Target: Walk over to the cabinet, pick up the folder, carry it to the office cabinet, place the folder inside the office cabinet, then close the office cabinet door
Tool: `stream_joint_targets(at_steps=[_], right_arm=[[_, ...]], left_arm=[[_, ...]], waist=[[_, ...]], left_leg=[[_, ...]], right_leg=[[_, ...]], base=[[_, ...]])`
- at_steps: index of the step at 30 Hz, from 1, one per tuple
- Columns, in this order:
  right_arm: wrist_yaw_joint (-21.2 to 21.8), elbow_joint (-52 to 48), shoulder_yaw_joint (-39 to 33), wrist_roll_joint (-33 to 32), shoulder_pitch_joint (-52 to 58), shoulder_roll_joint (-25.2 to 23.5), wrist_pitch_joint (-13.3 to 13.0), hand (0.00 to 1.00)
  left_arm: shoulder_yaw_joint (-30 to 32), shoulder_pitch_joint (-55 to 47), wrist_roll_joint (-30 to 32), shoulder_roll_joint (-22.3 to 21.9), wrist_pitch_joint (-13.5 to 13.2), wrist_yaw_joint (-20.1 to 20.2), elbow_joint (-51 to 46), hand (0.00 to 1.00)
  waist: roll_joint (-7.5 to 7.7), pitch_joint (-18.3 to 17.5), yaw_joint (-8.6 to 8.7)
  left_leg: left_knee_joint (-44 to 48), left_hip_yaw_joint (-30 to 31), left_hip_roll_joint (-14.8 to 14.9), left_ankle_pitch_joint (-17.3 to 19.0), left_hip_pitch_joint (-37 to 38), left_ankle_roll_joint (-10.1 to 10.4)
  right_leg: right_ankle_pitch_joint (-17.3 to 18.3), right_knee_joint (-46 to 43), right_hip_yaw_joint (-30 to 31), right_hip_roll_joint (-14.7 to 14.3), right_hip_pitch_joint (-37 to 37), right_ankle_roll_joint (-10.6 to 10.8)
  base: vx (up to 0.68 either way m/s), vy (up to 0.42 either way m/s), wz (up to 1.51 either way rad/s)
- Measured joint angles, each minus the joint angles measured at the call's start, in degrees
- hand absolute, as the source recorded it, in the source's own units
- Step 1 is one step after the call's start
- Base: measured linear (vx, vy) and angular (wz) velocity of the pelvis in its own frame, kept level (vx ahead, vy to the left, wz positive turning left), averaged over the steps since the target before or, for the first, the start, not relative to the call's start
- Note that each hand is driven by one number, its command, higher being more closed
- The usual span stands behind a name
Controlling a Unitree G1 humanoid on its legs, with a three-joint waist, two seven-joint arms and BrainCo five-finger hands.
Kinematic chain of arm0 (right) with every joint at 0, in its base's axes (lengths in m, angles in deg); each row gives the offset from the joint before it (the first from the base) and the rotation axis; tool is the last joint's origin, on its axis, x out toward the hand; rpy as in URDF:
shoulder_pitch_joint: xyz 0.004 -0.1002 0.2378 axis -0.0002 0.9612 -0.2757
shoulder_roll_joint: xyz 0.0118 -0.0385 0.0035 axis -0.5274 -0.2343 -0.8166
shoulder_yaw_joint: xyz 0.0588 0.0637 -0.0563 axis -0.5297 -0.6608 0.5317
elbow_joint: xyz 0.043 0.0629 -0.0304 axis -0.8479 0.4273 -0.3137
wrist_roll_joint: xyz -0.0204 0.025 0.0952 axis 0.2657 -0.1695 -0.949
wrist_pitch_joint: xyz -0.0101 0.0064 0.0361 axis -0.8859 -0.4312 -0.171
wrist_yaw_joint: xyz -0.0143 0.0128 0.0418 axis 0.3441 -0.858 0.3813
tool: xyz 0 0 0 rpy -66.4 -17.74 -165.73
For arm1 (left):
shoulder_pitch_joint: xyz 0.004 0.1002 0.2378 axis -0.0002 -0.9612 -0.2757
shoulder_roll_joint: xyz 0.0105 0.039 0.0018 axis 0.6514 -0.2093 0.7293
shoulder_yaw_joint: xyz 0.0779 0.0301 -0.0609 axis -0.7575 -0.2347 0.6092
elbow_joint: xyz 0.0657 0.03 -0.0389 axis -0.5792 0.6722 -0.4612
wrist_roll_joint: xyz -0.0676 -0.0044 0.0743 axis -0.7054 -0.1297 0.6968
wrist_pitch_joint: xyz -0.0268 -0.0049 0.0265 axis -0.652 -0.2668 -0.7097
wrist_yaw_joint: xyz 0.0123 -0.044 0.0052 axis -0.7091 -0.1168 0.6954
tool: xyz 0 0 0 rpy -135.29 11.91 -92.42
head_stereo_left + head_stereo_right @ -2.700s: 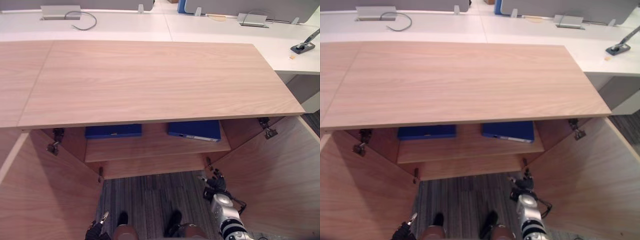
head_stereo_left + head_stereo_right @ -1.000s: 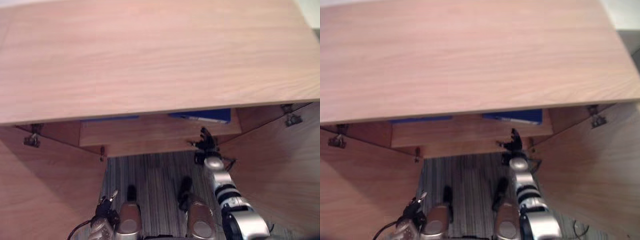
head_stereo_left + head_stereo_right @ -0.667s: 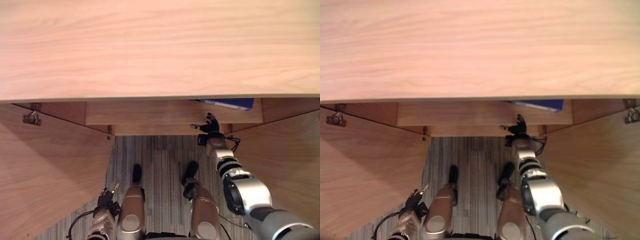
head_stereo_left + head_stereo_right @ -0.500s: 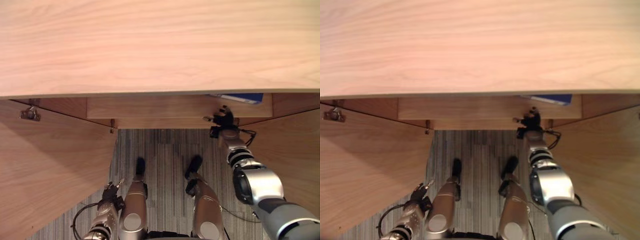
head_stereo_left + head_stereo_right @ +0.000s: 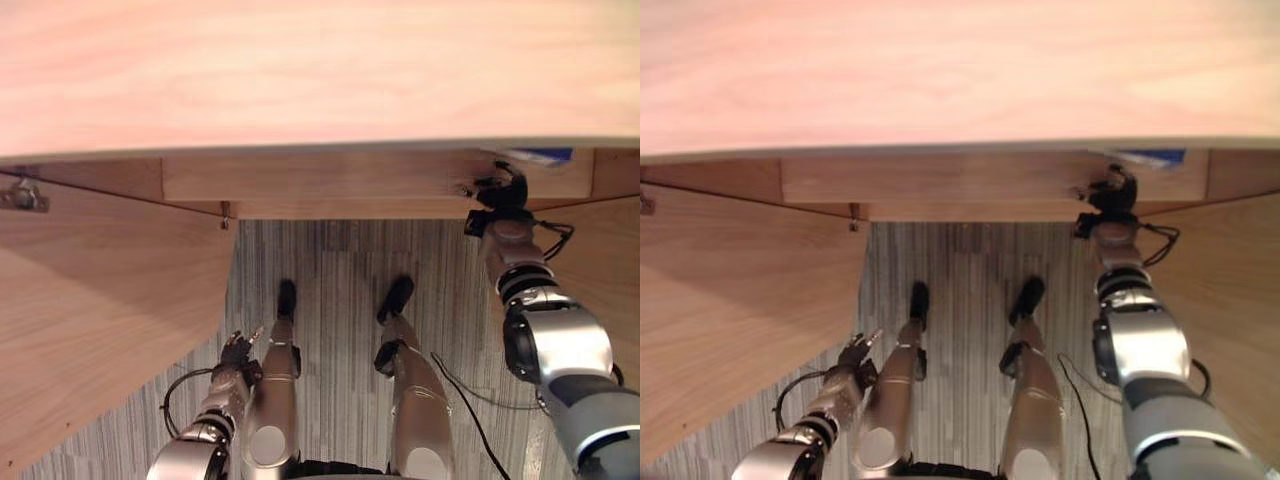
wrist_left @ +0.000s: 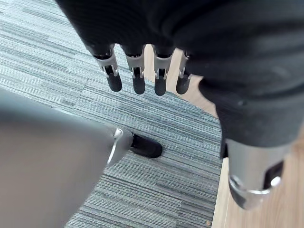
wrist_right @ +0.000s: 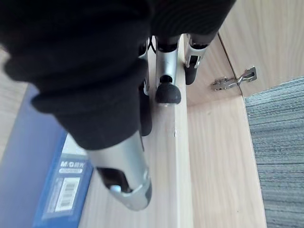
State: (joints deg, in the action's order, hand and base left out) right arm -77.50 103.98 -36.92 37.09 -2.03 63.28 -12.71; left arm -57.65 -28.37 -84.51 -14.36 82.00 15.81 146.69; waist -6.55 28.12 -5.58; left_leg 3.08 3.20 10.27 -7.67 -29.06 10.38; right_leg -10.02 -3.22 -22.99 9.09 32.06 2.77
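A blue folder (image 7: 28, 156) lies flat on the cabinet's wooden shelf (image 5: 320, 180). From above, just a sliver of the folder (image 5: 545, 155) shows under the cabinet top (image 5: 300, 70). My right hand (image 5: 497, 192) is up at the shelf's front edge, just short of the folder. It is open, its fingers (image 7: 167, 71) lying straight along the shelf board and its thumb (image 7: 126, 185) beside the folder's labelled spine. My left hand (image 5: 236, 352) hangs low by my side over the carpet, fingers (image 6: 137, 76) straight and holding nothing.
Both cabinet doors stand open: the left door (image 5: 100, 300) and the right door (image 5: 605, 250) flank me. A metal hinge (image 7: 235, 80) sits on the inner wall past my right fingers. Grey striped carpet (image 5: 330, 270) lies between the doors.
The camera has come closer and tilted down, so the cabinet top now hides most of the shelf. My right hand has come down to the shelf edge by the right-hand folder.
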Motion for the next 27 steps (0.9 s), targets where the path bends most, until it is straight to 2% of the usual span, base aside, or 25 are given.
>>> stream_joint_targets(at_steps=[2,5,10,12,13,14,15,16,17,18,19,21,27], right_arm=[[0.41,0.71,2.69,-0.55,-2.28,2.56,0.30,0.00],[2.55,1.02,6.17,-2.98,-3.77,3.92,1.04,0.00],[3.93,1.00,7.90,-5.48,-5.59,5.18,1.88,0.00],[3.94,0.59,8.54,-6.87,-6.55,5.49,1.93,0.00],[3.97,-0.49,8.71,-7.03,-6.78,5.93,1.91,0.00],[3.98,-2.18,9.05,-7.27,-8.13,6.36,1.91,0.00],[3.86,-3.02,9.00,-7.52,-8.64,6.43,1.77,0.00],[3.75,-4.09,8.93,-8.42,-8.63,6.25,1.28,0.00],[3.85,-3.92,8.91,-9.20,-9.07,6.23,1.30,0.00],[4.01,-3.93,8.97,-9.37,-9.92,5.87,1.49,0.00],[4.11,-4.51,9.48,-10.00,-10.32,5.21,1.41,0.00],[4.12,-6.32,11.21,-11.43,-10.41,4.38,0.68,0.00],[3.96,-6.23,15.25,-11.90,-12.53,2.93,0.71,0.00]], left_arm=[[-0.05,1.29,-0.44,0.03,0.05,-0.02,-0.01,0.00],[-0.06,1.56,-0.85,0.11,0.27,0.00,-0.16,0.00],[-0.06,1.73,-1.22,0.18,0.41,0.03,-0.51,0.00],[-0.06,1.77,-1.36,0.16,0.46,0.02,-0.53,0.00],[-0.05,2.05,-1.44,-0.12,0.63,0.01,-0.49,0.00],[0.04,2.11,-1.60,-1.27,0.66,-0.01,-0.48,0.00],[0.03,2.31,-1.64,-1.70,0.64,-0.03,-0.57,0.00],[0.28,2.47,-1.83,-0.74,0.55,-0.07,-0.51,0.00],[0.52,2.60,-1.94,-0.46,0.72,-0.10,-0.43,0.00],[0.41,2.67,-2.16,-0.52,0.87,-0.12,-0.13,0.00],[0.43,2.58,-2.41,-1.14,1.27,-0.13,-0.02,0.00],[0.43,2.83,-2.52,-1.20,1.37,-0.19,-0.06,0.00],[0.46,3.39,-2.54,-0.44,1.29,-0.21,0.04,0.00]], waist=[[-0.07,0.03,-0.48],[-0.05,0.02,-0.74],[-0.09,-0.06,-1.81],[-0.04,-0.10,-1.87],[0.09,-0.13,-1.81],[-1.09,-0.26,-4.04],[-1.98,-0.24,-5.42],[-2.64,-0.17,-4.21],[-2.33,-0.12,-3.78],[-1.66,-0.16,-4.66],[-1.80,-0.18,-5.28],[-2.07,-0.13,-4.87],[-2.07,-0.17,-4.83]], left_leg=[[-3.66,0.42,0.24,-1.88,-0.86,0.18],[-6.14,0.59,0.79,-3.24,-1.06,0.34],[-7.07,0.48,2.01,-2.95,-2.51,0.71],[-8.32,0.15,2.11,-1.96,-2.87,2.04],[-6.50,-0.42,1.34,-2.43,-4.03,1.54],[-4.88,-0.41,2.82,-1.98,-5.24,0.74],[-4.85,-1.11,4.35,-2.35,-5.87,1.30],[-6.28,-1.37,4.73,-1.49,-6.15,2.73],[-6.99,-1.60,4.47,-2.26,-6.06,2.91],[-5.58,-1.48,3.81,-4.12,-5.60,1.38],[-7.00,-1.25,2.77,-7.04,-3.84,0.74],[-7.42,-1.41,2.78,-7.44,-4.57,0.93],[-8.04,-0.70,3.02,-7.40,-6.19,0.96]], right_leg=[[-0.21,2.29,0.11,-0.95,1.72,0.15],[-0.22,3.07,0.28,-1.69,2.77,0.18],[-0.24,5.35,1.21,-3.54,3.62,0.25],[-0.77,6.96,1.70,-3.87,3.96,1.40],[-0.30,8.31,3.34,-3.64,4.65,4.57],[-0.75,4.66,3.83,-4.78,7.02,4.34],[-2.19,-3.53,4.88,-5.83,10.08,-0.42],[2.40,-10.04,8.21,-5.97,9.24,-3.14],[2.91,-6.68,7.41,-5.97,7.94,-4.32],[2.84,-4.90,6.71,-5.88,7.97,-3.19],[0.50,-4.07,6.44,-5.75,8.03,-3.73],[-0.07,-3.10,5.81,-5.79,8.34,-3.70],[-2.92,2.30,4.46,-6.55,6.93,-3.05]], base=[[-0.04,-0.073,-0.04],[-0.01,-0.076,-0.04],[0.03,-0.080,-0.03],[0.04,-0.072,0.01],[0.02,-0.072,-0.48],[0.02,-0.070,-0.83],[0.06,-0.049,-0.64],[0.10,-0.017,0.07],[0.13,-0.053,0.25],[0.10,-0.075,-0.12],[0.06,-0.068,-0.34],[0.03,0.020,-0.08],[0.06,0.063,0.10]])
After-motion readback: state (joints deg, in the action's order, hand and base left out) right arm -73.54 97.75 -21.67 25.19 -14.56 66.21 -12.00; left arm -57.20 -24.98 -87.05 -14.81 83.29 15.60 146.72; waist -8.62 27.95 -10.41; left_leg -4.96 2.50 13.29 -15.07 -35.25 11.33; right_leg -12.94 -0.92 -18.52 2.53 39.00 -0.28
